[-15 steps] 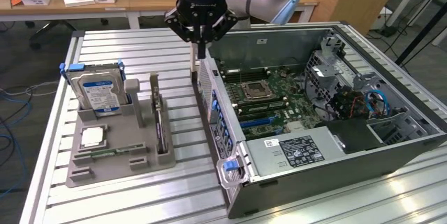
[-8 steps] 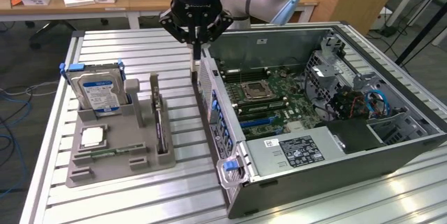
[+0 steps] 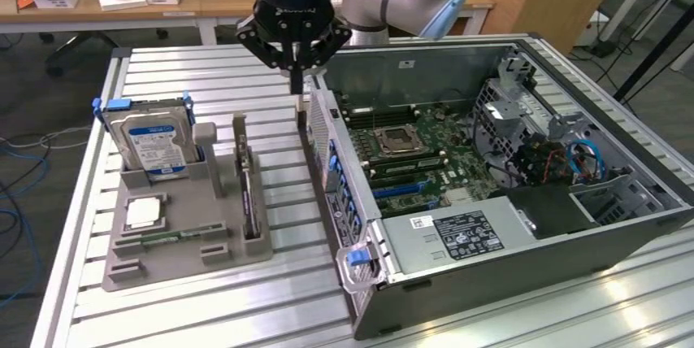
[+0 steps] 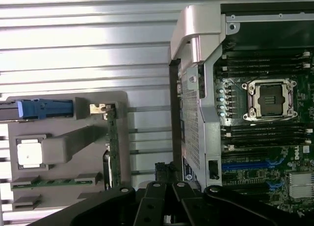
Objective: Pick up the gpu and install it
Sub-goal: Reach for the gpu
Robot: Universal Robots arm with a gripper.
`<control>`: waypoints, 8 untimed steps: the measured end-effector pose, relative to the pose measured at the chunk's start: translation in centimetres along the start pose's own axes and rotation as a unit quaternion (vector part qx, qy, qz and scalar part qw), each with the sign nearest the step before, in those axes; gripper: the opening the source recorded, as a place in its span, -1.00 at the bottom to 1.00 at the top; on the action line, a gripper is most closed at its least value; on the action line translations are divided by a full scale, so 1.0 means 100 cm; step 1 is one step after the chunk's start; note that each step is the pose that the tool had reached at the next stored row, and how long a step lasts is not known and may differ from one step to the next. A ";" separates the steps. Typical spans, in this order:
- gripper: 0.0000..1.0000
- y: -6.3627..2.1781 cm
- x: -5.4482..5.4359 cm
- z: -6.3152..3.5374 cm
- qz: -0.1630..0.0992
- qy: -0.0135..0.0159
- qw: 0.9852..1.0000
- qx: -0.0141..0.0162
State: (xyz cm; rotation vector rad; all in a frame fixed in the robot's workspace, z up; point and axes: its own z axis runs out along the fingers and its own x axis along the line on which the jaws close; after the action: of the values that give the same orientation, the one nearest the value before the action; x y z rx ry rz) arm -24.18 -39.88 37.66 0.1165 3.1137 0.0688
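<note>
One thin gpu [image 3: 250, 197] stands on edge in the grey holder [image 3: 184, 238], below and beside the closed, empty pincer [image 3: 295, 80]. It looks light, stiff and fragile, best gripped by its top edge.

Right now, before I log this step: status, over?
Gripper shut, empty, up by the case wall. Gpu on edge in its holder, untouched. Nothing over it.

The table [image 3: 217, 307] is made of ribbed, shiny metal, the tray [image 3: 162, 265] of matt grey plastic, the case [image 3: 499, 287] of dull sheet metal, the gpu [image 3: 250, 200] of matt board.
</note>
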 end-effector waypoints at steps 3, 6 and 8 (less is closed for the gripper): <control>-0.79 -0.0004 0.004 0.0003 0.000 0.000 1.000 0.000; -0.79 -0.0008 0.009 0.0007 0.000 0.000 1.000 0.000; -0.79 -0.0010 0.013 0.0010 0.000 0.000 1.000 0.000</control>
State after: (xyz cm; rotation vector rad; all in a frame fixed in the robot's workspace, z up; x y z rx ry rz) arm -25.49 -39.88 37.53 0.1166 3.1137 0.0688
